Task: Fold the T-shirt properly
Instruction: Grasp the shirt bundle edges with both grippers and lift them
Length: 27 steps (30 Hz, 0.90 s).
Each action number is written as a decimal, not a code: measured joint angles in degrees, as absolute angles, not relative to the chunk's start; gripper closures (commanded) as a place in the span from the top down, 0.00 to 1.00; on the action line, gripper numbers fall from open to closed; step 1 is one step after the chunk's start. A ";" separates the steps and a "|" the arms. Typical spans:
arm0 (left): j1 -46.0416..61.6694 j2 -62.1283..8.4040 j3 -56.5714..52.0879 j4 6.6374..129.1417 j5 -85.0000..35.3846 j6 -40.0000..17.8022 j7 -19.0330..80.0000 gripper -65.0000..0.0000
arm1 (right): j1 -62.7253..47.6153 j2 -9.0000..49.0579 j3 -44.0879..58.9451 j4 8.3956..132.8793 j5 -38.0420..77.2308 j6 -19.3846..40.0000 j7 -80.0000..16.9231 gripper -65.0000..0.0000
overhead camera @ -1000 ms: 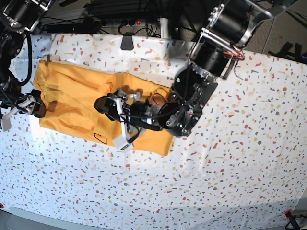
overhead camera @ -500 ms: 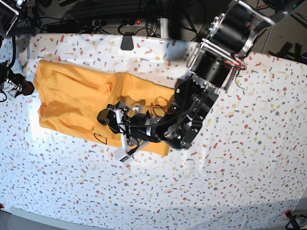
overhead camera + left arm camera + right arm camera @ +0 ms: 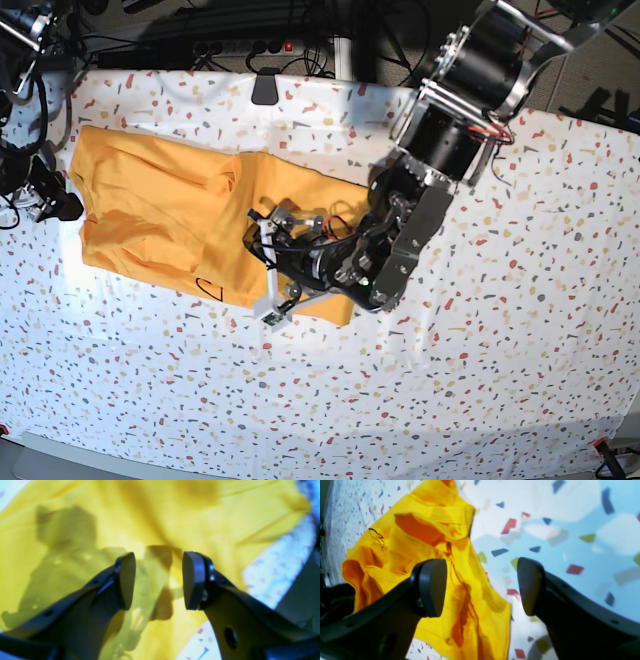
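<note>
Left gripper (image 3: 158, 580) parted, empty, over shirt (image 3: 160, 215); right gripper (image 3: 481, 587) likewise at 9 o'clock edge. Pinch hem squarely; fold toward 3 o'clock, smoothing wrinkles.

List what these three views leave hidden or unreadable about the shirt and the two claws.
- Base view: the left arm covers the T-shirt at its near corner; the cloth beneath is hidden.
- Base view: the right claw sits at the frame's edge, too small and dark to read.
- Left wrist view: blurred; whether the left claw touches the cloth is unclear.
- Right wrist view: the black line mark is partly folded under, so its shape stays uncertain.
</note>
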State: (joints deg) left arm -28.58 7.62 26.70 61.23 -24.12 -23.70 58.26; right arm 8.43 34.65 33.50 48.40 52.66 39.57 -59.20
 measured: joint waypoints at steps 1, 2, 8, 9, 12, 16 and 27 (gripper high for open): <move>-28.60 7.66 26.70 61.23 -23.79 -23.20 58.19 0.46 | 8.62 34.81 31.81 48.36 52.69 39.57 -58.85 0.68; -28.58 7.68 26.70 61.25 -23.57 -23.00 57.76 0.46 | 8.73 34.81 30.06 48.38 52.73 39.57 -58.70 0.68; -26.74 7.79 26.74 61.25 -19.31 -22.92 57.67 0.46 | 9.04 34.74 22.70 48.36 64.84 39.77 -67.81 0.68; -26.37 7.75 26.72 61.25 -19.05 -22.87 57.69 0.46 | 9.06 34.44 22.13 48.36 65.71 39.77 -68.38 0.68; -25.52 7.66 26.72 61.25 -18.98 -22.85 57.41 0.46 | 9.06 34.33 21.91 48.36 66.19 39.75 -68.40 0.67; -24.34 7.79 26.74 61.25 -19.07 -22.87 55.68 0.46 | 9.04 34.26 21.76 48.07 64.62 39.72 -68.01 0.31; -23.33 7.77 26.70 61.25 -19.05 -17.93 52.12 0.46 | 13.34 33.47 21.26 47.31 64.55 39.77 -68.14 0.00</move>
